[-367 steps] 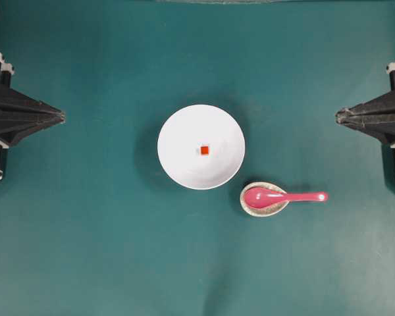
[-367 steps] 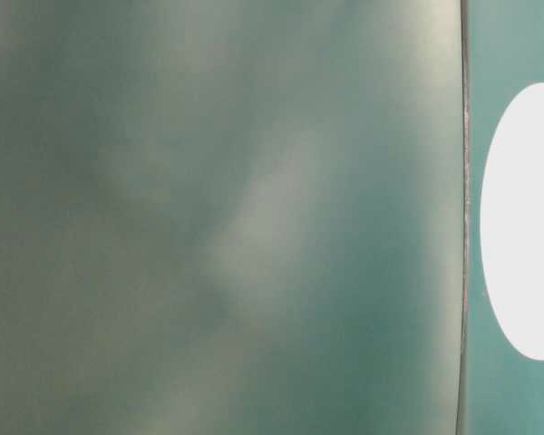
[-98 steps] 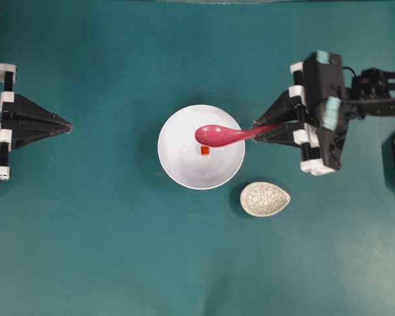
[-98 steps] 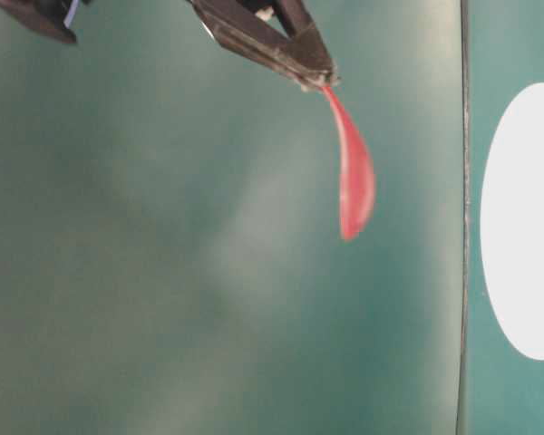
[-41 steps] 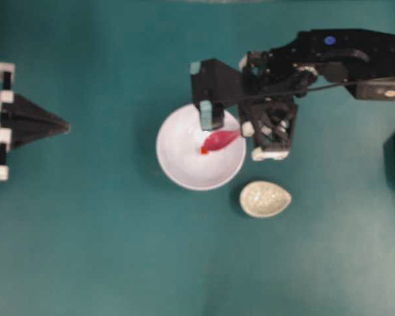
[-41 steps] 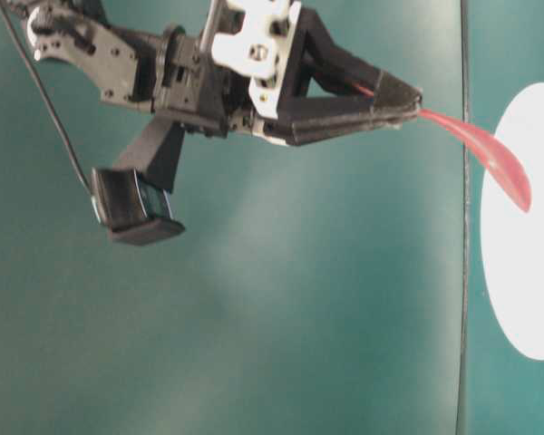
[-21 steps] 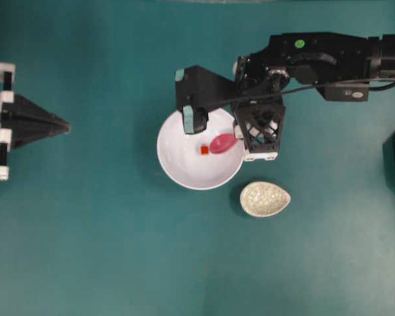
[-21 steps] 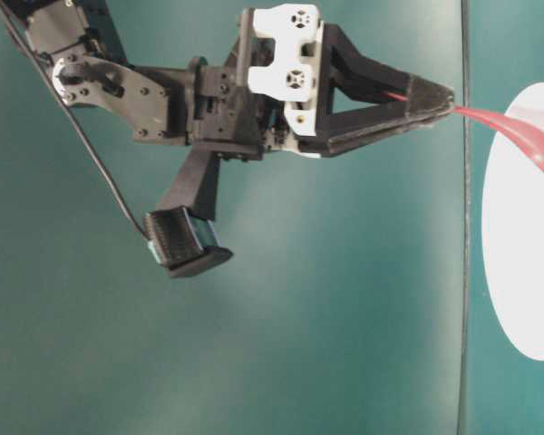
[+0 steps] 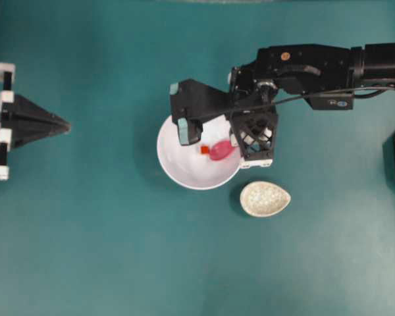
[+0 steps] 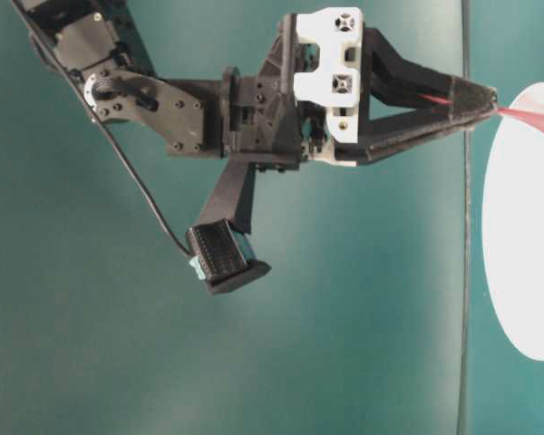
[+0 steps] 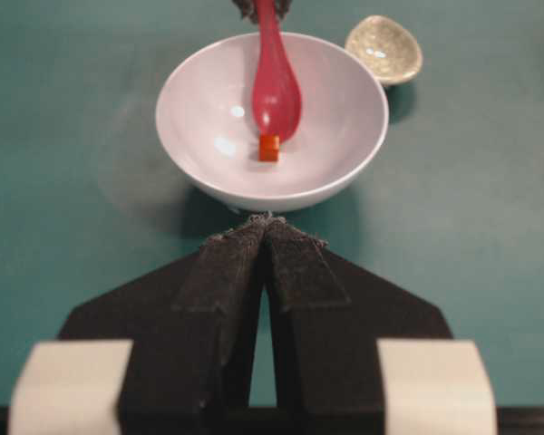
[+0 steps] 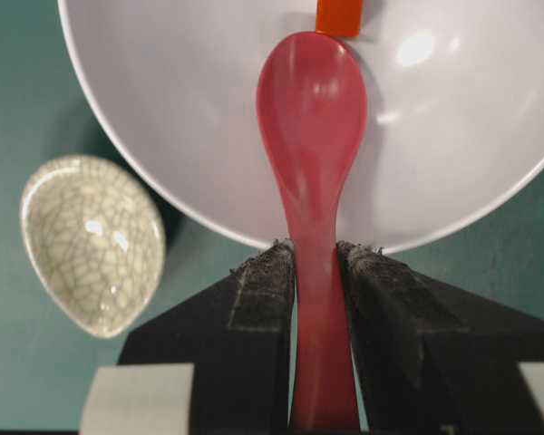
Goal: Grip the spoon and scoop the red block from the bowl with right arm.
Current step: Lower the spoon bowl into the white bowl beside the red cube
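The right hand (image 12: 315,263) clamps the handle of the pink spoon (image 12: 312,136) between its two black fingers (image 12: 258,281), one on each side of the handle, and reaches over the near rim of the white bowl (image 12: 163,172). The spoon's scoop lies inside the bowl, hollow side up, with its tip touching or just short of the red block (image 12: 337,16), which sits on the bowl's floor near the middle. From overhead, the right arm (image 9: 309,62) stretches in from the right edge and angles down over the bowl's right side, where the spoon (image 9: 220,150) shows just right of the block (image 9: 205,150). The left wrist view looks across the bowl (image 11: 199,163) and shows the block (image 11: 269,147) at the tip of the scoop (image 11: 275,95). The speckled beige spoon rest (image 9: 265,199) stands on the green table (image 9: 105,250) just beside the bowl. The left hand (image 11: 267,222) hangs near the bowl's opposite side with its fingers pressed together, grasping nothing.
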Tool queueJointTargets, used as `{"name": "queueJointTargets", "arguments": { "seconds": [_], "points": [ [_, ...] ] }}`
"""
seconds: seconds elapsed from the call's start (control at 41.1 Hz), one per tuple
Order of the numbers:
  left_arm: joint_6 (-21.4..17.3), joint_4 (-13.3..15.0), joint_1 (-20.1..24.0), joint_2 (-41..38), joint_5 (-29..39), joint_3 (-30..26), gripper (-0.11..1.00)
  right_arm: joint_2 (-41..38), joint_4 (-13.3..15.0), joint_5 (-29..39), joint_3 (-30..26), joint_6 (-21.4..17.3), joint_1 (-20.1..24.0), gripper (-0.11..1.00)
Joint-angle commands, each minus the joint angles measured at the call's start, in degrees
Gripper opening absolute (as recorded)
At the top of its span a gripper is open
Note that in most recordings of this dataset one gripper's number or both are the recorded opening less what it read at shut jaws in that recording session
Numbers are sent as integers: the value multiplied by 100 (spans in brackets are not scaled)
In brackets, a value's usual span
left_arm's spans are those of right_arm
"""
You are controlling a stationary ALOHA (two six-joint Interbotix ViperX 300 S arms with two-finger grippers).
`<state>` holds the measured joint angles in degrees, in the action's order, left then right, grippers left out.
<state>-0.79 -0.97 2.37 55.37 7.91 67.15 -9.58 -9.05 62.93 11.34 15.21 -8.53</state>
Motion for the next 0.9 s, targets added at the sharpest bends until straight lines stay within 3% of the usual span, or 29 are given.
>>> {"name": "queueJointTargets", "arguments": {
  "seconds": [0.0,0.876],
  "points": [
    [0,-18,9,-18,-26,-62,0,70,0,-132,-158,9,0,24],
    [0,-18,9,-18,-26,-62,0,-237,35,-536,-861,-97,9,24]
  ]
}}
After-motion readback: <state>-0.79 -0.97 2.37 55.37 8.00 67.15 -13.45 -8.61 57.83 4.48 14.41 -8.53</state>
